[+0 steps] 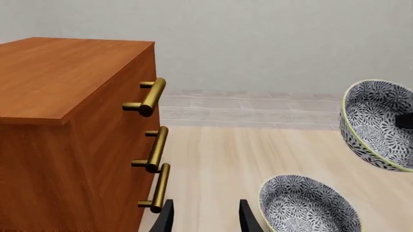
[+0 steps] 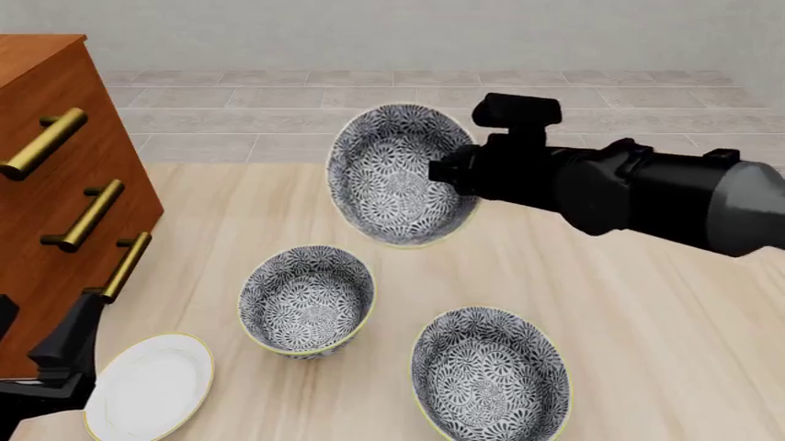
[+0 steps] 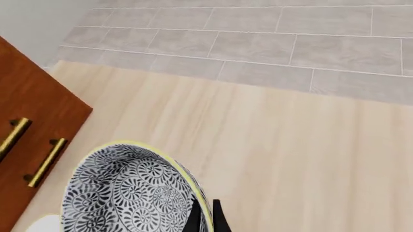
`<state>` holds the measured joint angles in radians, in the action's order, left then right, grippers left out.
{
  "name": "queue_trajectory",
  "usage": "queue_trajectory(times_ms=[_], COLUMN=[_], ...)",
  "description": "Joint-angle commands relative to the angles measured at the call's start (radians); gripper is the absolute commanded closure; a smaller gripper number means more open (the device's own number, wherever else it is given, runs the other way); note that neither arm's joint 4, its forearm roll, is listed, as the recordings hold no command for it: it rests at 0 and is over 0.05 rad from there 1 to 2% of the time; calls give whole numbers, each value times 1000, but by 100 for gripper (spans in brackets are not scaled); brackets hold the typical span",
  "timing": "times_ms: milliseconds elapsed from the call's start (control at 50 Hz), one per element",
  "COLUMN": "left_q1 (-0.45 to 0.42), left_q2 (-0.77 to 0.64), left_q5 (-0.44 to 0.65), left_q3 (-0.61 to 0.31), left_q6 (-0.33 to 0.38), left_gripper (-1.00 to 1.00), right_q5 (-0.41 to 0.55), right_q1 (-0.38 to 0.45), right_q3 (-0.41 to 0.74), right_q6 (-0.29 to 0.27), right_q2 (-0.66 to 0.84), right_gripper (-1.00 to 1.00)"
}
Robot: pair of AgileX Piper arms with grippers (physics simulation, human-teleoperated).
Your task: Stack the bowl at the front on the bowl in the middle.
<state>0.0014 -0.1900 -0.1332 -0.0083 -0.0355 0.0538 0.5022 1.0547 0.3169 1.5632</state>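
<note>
My right gripper [image 2: 448, 175] is shut on the rim of a blue-grey floral bowl [image 2: 395, 175], the bowl at the back, and holds it tilted in the air over the far part of the table. The right wrist view shows the fingertips [image 3: 205, 220] pinching its yellow rim beside the bowl [image 3: 129, 193]. The bowl in the middle [image 2: 307, 299] stands on the table below and nearer, also seen as the lower bowl [image 1: 310, 208] under the held bowl [image 1: 377, 123]. My left gripper [image 1: 206, 220] is open and empty, low at the near left [image 2: 62, 354].
A third floral bowl [image 2: 491, 377] sits at the near right. A flat white plate [image 2: 147, 386] lies at the near left by my left gripper. A wooden drawer cabinet [image 2: 50, 165] with brass handles [image 1: 152, 96] fills the left side.
</note>
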Motion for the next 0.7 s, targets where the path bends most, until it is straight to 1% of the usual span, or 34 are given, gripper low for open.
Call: queue_trajectory(times_ms=[20, 240, 300, 320, 340, 600, 700], left_q1=[-4, 3, 4, 4, 3, 10, 14], left_q2=[27, 34, 59, 41, 49, 37, 59], left_q5=[35, 47, 72, 55, 62, 58, 79], left_q3=[-11, -25, -27, -28, -28, -40, -41], left_q6=[-13, -19, -21, -22, -21, -30, -33], left_gripper=[-100, -100, -100, -100, -100, -100, -100], right_q5=[3, 5, 8, 10, 14, 27, 27], right_q1=[54, 122, 134, 139, 149, 196, 219], right_q3=[52, 88, 101, 105, 117, 170, 184], right_q6=[13, 34, 34, 33, 37, 42, 56], right_q2=[46, 81, 90, 94, 104, 163, 192], right_gripper=[100, 100, 100, 100, 100, 100, 100])
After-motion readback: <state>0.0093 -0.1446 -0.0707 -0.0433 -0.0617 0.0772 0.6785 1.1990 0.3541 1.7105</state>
